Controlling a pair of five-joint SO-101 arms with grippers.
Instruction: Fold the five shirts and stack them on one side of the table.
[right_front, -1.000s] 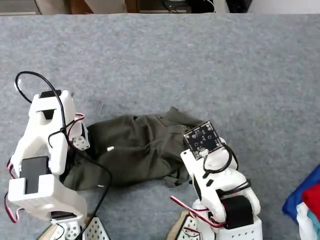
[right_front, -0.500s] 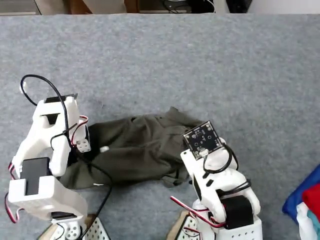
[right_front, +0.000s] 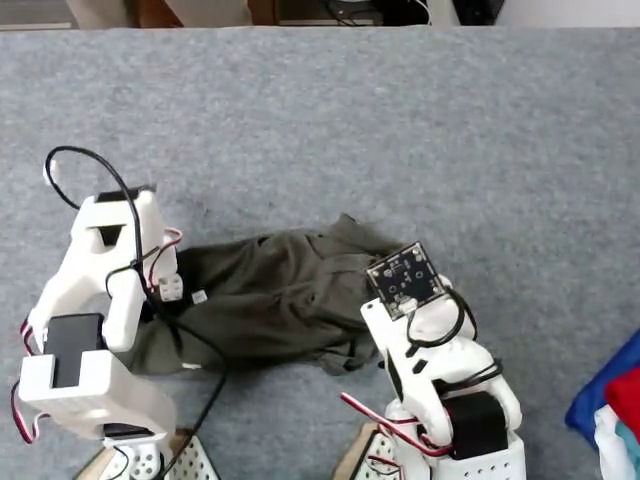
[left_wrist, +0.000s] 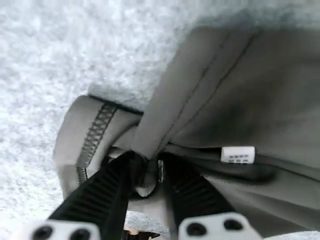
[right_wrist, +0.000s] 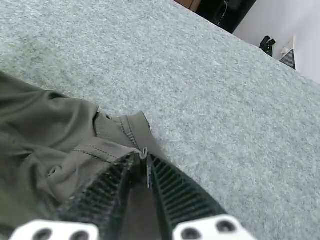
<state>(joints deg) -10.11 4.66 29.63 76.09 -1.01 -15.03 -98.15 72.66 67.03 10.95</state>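
— Grey felt covers the whole table (right_front: 400, 120), yes? How many shirts lie on it?

— One that I can count for sure: an olive shirt (right_front: 270, 300), crumpled, near the front edge between the two arms. At the table's right edge, well apart from it, sits a heap of cloth (right_front: 612, 405) in blue, red, white and teal. How many pieces it holds I cannot tell.

— And the two grippers?

— Both are on the olive shirt. The left gripper (left_wrist: 147, 172) has its jaws pressed together on a bunched fold at the shirt's left end, with a stitched hem curling just beside it. One small white label (left_wrist: 238, 154) lies on the cloth near that pinch.

— The right one?

— The right gripper (right_wrist: 143, 159) is clamped on a thin seamed edge at the shirt's right end, with cloth caught between the tips.

— The arms?

— Two, both white. The left arm (right_front: 100, 290) stands over the shirt's left end, the right arm (right_front: 430, 360) over its right end, and the cloth lies in loose folds between them. One black cable (right_front: 90, 165) loops above the left arm.
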